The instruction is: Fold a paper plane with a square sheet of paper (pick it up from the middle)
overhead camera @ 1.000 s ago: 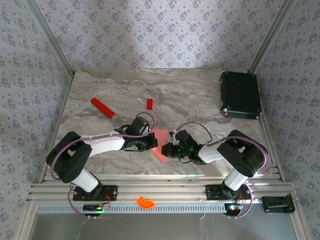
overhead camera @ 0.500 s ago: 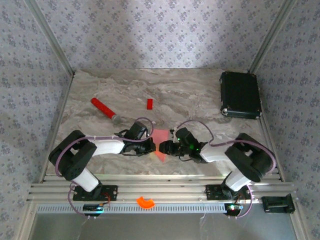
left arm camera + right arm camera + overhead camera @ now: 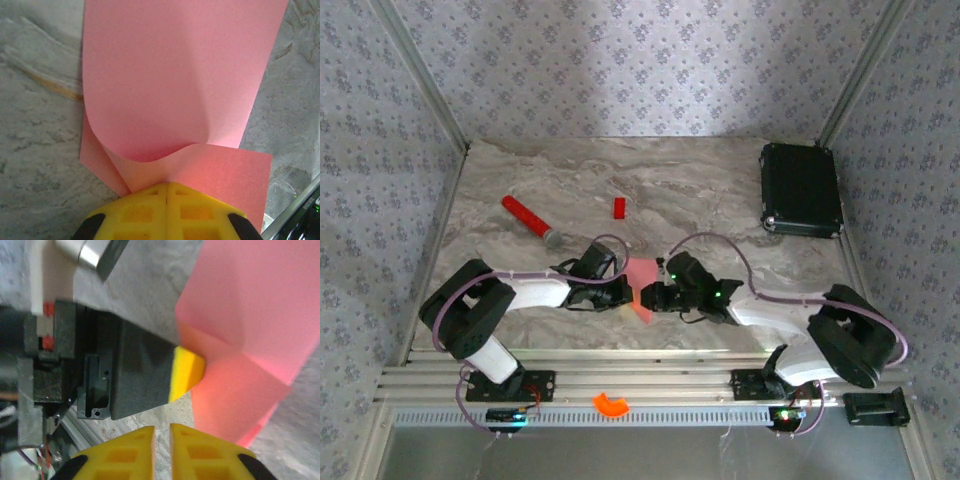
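Note:
The square sheet of paper (image 3: 642,278) is salmon pink, creased and partly folded, lying on the marble table between the two arms. In the left wrist view the paper (image 3: 175,90) curls upward, and my left gripper (image 3: 167,184) is shut on its near folded edge. My left gripper (image 3: 628,293) meets the sheet from the left. My right gripper (image 3: 645,297) is at the sheet's lower right. In the right wrist view its yellow fingers (image 3: 161,429) stand a narrow gap apart over bare table, with the paper (image 3: 250,315) just to their right.
A red stick with a grey tip (image 3: 528,219) and a small red block (image 3: 619,207) lie farther back on the table. A black case (image 3: 801,189) sits at the back right. An orange piece (image 3: 611,404) rests on the front rail.
The right arm has risen and its jaws have come off the paper. The left arm dropped slightly nearer, still holding the sheet.

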Controlling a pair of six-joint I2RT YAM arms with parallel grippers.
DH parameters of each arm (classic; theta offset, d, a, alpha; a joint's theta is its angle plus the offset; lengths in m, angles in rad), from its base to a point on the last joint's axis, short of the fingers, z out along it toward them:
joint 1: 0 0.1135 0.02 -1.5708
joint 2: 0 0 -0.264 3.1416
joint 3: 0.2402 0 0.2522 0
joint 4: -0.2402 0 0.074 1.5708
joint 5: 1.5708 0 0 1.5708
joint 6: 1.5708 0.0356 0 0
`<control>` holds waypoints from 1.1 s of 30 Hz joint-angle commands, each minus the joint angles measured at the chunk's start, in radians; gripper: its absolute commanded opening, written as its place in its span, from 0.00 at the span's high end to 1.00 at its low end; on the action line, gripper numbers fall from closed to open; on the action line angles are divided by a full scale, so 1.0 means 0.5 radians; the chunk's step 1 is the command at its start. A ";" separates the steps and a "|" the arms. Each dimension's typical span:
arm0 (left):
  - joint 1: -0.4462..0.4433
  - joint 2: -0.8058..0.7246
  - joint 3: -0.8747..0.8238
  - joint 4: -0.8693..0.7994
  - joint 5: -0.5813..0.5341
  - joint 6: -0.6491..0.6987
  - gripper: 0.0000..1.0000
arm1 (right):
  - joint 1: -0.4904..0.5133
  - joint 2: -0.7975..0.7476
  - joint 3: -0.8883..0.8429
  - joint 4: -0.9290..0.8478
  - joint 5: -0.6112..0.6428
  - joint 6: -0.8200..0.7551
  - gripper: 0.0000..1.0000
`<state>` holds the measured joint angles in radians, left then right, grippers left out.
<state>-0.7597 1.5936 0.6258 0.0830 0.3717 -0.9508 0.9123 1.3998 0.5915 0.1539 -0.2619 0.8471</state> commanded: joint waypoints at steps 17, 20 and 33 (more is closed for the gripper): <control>-0.021 0.123 0.006 -0.273 -0.084 0.076 1.00 | 0.089 -0.045 -0.373 0.093 0.081 0.266 0.92; -0.018 0.120 0.006 -0.273 -0.084 0.076 1.00 | 0.088 -0.134 -0.294 0.055 0.097 0.260 0.92; -0.018 0.065 0.007 -0.297 -0.102 0.067 1.00 | 0.083 0.078 -0.013 0.148 0.073 0.228 0.92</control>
<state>-0.7624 1.6054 0.6518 0.0513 0.3771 -0.9318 0.9516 1.3922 0.5495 0.2100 -0.2016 0.9546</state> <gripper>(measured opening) 0.044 0.076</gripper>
